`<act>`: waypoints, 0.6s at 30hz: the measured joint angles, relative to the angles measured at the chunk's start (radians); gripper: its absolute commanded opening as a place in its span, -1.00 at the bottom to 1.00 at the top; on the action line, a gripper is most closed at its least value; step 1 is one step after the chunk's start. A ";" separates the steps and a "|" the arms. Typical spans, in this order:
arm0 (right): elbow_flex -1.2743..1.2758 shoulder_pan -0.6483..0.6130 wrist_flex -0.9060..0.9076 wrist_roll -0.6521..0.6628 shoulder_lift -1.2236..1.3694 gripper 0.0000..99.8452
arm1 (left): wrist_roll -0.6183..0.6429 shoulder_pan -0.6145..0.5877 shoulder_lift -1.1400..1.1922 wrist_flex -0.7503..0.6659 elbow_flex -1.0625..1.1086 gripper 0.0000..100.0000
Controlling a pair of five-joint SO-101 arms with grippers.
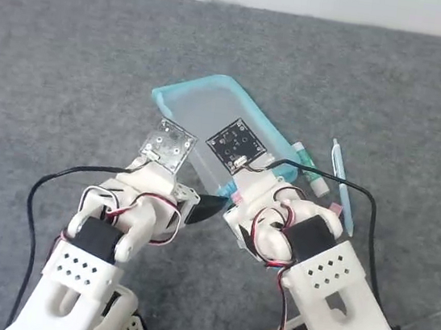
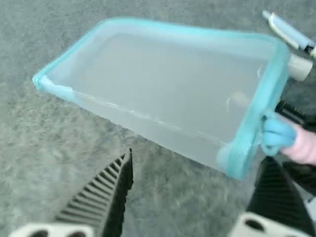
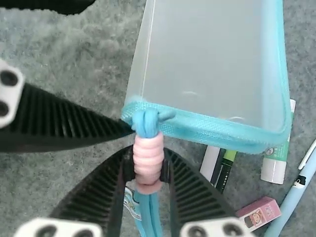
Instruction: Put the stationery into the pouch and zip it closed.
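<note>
Item: translucent flat plastic pouch with turquoise fabric trim (image 1: 203, 114), its near corner lifted off grey felt-like table covering (image 1: 70, 72). Fitting: pink ribbed zip pull on turquoise cord (image 3: 148, 153), at the pouch's near corner, clamped between the black ribbed fingers of the right gripper (image 3: 148, 165). The left gripper (image 2: 197, 165) stood spread wide just beside the same corner, grasping nothing. Loose stationery lay outside the pouch along its right edge: white glue stick with green label (image 3: 276, 160); black-and-green marker (image 3: 223, 170), partly under the trim; pink boxed eraser (image 3: 257, 212), its wrapper bearing a small cartoon face; pale blue pen (image 1: 342, 181), farthest out. Print on the labels was too small to make out.
</note>
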 measured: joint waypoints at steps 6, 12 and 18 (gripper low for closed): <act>0.000 0.002 0.000 0.000 0.000 -0.99 | -0.011 0.000 0.000 -0.072 0.046 -0.26; 0.000 0.003 0.048 0.000 -0.080 -0.99 | -0.017 0.000 0.000 -0.115 0.068 -0.33; 0.000 0.002 0.081 0.009 -0.112 -0.99 | -0.017 -0.110 0.000 -0.158 0.081 -0.33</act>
